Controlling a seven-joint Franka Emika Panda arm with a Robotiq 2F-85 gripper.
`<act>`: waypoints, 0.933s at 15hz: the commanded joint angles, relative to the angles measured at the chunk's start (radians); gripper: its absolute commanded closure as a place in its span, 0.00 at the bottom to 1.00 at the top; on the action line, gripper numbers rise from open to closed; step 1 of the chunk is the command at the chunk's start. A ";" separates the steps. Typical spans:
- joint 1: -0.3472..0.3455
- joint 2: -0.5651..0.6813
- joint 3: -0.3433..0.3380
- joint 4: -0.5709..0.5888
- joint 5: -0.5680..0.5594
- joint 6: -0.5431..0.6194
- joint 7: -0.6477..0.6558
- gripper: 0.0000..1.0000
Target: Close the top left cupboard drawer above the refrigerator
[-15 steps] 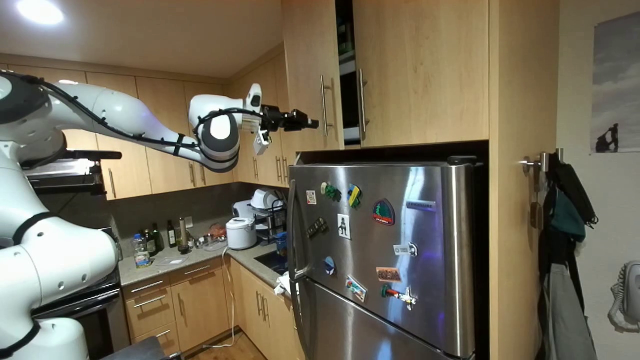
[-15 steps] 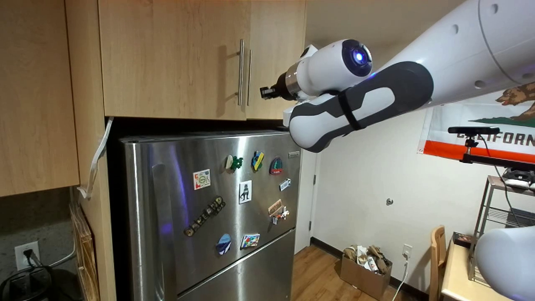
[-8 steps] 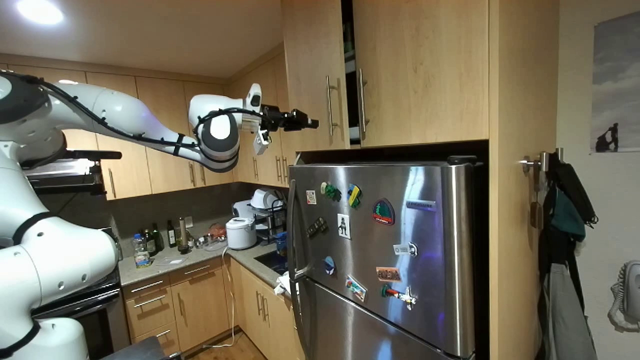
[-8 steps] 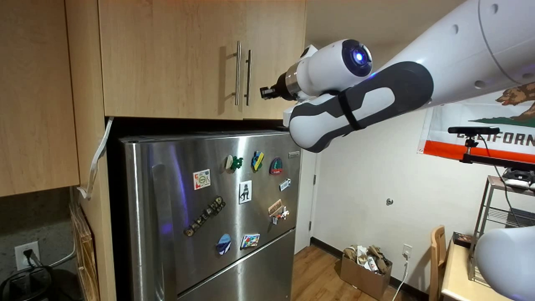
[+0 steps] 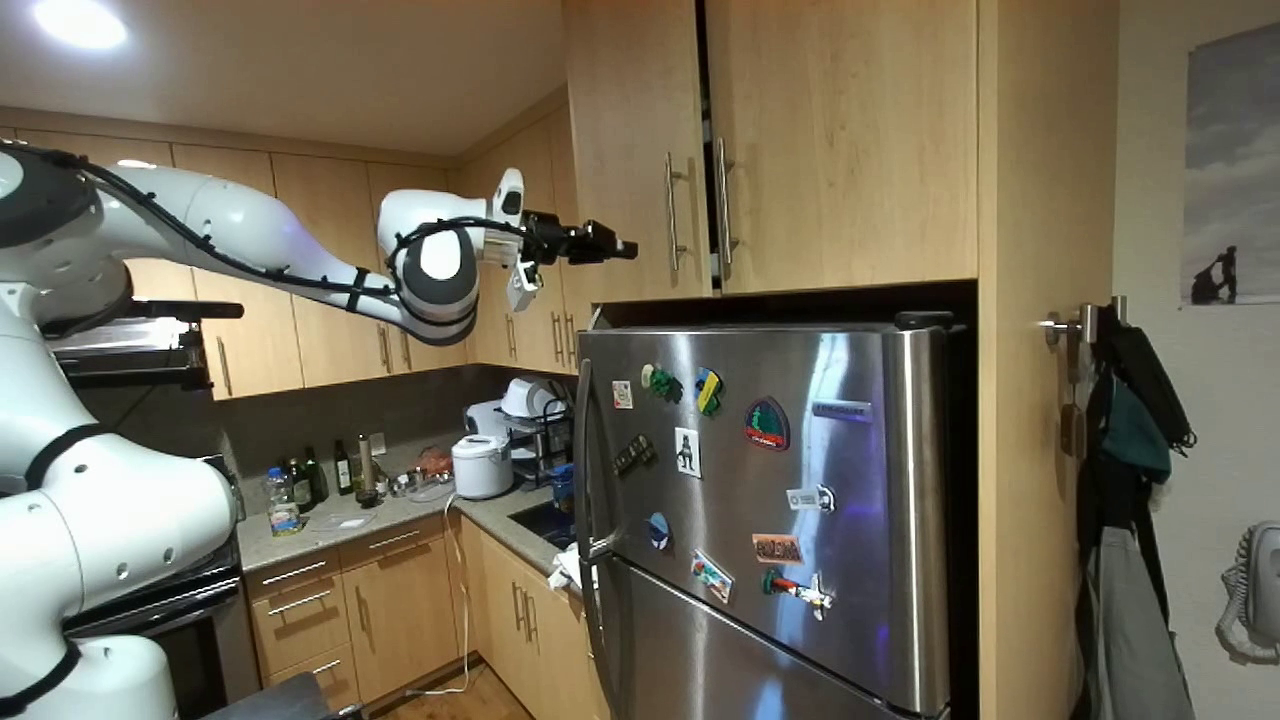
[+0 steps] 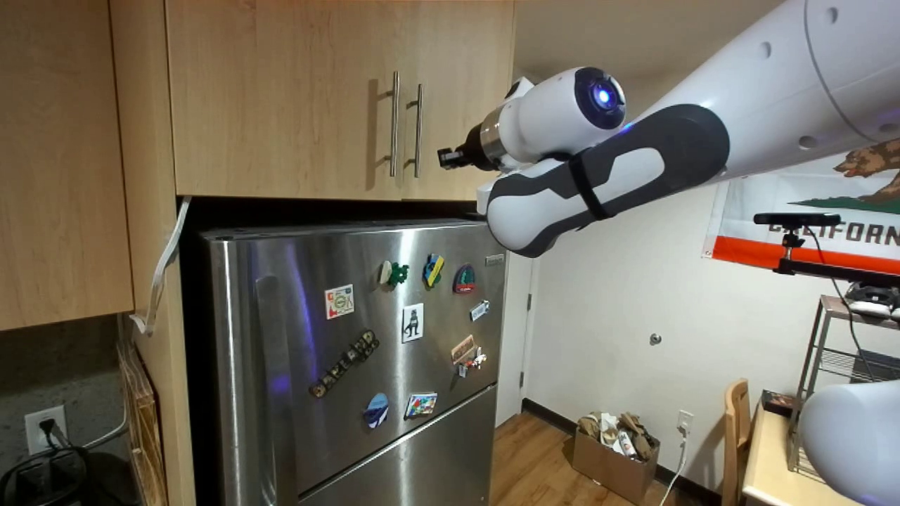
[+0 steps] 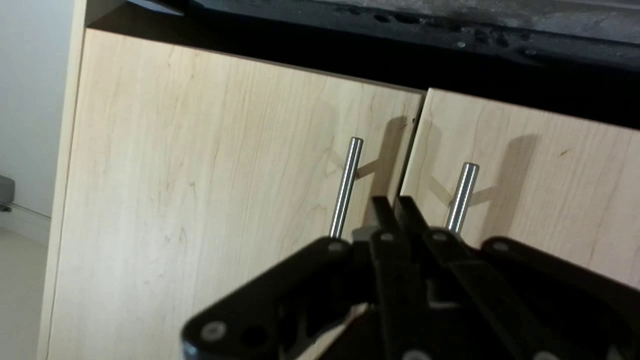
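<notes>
Closing of left cupboard door (image 5: 635,120) nearly complete; not yet flush

The "drawer" of the task is taken to be this tall light-wood door. It is located directly above the stainless-steel refrigerator (image 5: 740,490), left of a pair; a slim bar handle (image 5: 672,212) is mounted near its right edge. In an exterior view it is parted only narrowly from the right-hand cupboard door (image 5: 850,130), with darkness showing between the two. In the wrist view, with the scene inverted, the left cupboard door (image 7: 560,200) appears on the right, and its free edge is seen to stand slightly proud of its neighbour.

The claw (image 7: 395,202) is found with its jaws together, bar a sliver at the tips; nothing is clamped. It is positioned in front of the pair, near the meeting edges. Contact with the door cannot be confirmed; in an exterior view the claw (image 6: 446,157) appears to be apart from the wood.

Progress, as judged: most of the swing is done. Left to do: the last narrow opening is to be taken up until both fronts are level. A light push close to the free edge would probably suffice.
</notes>
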 commanded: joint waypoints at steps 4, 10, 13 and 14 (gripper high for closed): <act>0.072 0.076 -0.032 0.027 -0.029 -0.105 -0.018 0.99; 0.198 0.157 -0.121 0.053 -0.098 -0.295 -0.009 0.50; 0.233 0.183 -0.167 0.063 -0.151 -0.351 0.014 0.28; 0.243 0.191 -0.182 0.065 -0.168 -0.363 0.020 0.19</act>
